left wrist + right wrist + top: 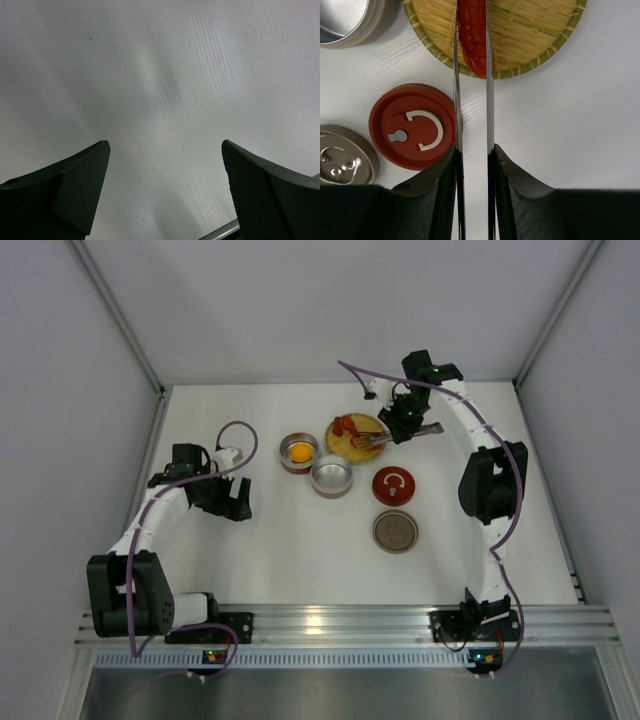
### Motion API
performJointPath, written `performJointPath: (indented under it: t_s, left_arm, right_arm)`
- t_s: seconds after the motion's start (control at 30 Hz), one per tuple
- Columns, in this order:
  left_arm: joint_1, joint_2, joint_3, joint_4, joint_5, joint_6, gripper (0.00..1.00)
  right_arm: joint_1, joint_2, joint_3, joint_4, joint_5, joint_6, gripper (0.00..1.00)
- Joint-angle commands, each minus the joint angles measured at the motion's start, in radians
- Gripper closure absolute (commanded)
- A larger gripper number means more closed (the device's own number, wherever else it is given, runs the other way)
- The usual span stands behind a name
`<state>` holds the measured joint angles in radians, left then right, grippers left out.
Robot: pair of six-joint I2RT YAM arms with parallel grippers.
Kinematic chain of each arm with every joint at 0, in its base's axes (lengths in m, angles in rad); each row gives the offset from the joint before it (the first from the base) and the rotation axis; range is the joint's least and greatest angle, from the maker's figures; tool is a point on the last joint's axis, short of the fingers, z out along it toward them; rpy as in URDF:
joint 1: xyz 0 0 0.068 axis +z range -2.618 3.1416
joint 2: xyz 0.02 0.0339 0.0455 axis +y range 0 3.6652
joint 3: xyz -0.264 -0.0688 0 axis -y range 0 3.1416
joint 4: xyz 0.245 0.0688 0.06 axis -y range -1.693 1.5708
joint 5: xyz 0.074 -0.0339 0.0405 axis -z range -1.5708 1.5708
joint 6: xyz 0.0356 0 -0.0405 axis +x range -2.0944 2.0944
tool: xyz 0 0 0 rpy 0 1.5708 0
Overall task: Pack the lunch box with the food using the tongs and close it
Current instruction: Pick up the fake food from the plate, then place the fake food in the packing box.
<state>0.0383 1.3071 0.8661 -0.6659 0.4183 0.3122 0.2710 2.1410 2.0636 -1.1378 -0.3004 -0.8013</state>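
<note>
My right gripper [400,423] [474,150] is shut on the silver tongs [372,441] [489,100], whose two arms reach out over the woven plate [357,448] [530,30]. A glossy red food piece [472,40] fills the gap between the tong arms near the plate's rim. More red pieces [347,425] lie on the plate. The orange ball [299,451] sits in one lunch box tin [299,465]. Beside it stands a bare silver tin [331,476] [345,20]. My left gripper [235,502] [165,145] hangs open over bare table, nothing between its fingers.
A red lid with a white ring handle [393,485] [412,125] lies right of the tins, under the tongs' left arm in the right wrist view. A round silver lid [395,531] [340,160] lies nearer the arms. White walls close in the table on three sides.
</note>
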Motion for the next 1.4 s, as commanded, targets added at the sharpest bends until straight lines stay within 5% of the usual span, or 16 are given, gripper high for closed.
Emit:
performJointPath:
  t_s: [0.0, 0.47, 0.87, 1.37]
  left_arm:
    - [-0.003, -0.02, 0.031, 0.022, 0.002, -0.009, 0.02]
    - [-0.002, -0.014, 0.033, 0.025, 0.002, -0.012, 0.02]
    - [-0.003, -0.025, 0.03, 0.029, 0.002, -0.021, 0.02]
    - [-0.002, -0.026, 0.033, 0.023, 0.0, -0.019, 0.02]
  right_arm:
    - [-0.01, -0.081, 0.053, -0.045, -0.077, 0.048, 0.86]
    - [0.01, -0.183, 0.027, -0.056, -0.173, 0.129, 0.88]
    - [0.126, -0.357, -0.212, 0.019, -0.21, 0.215, 0.89]
    - [0.162, -0.287, -0.258, 0.113, -0.22, 0.272, 0.89]
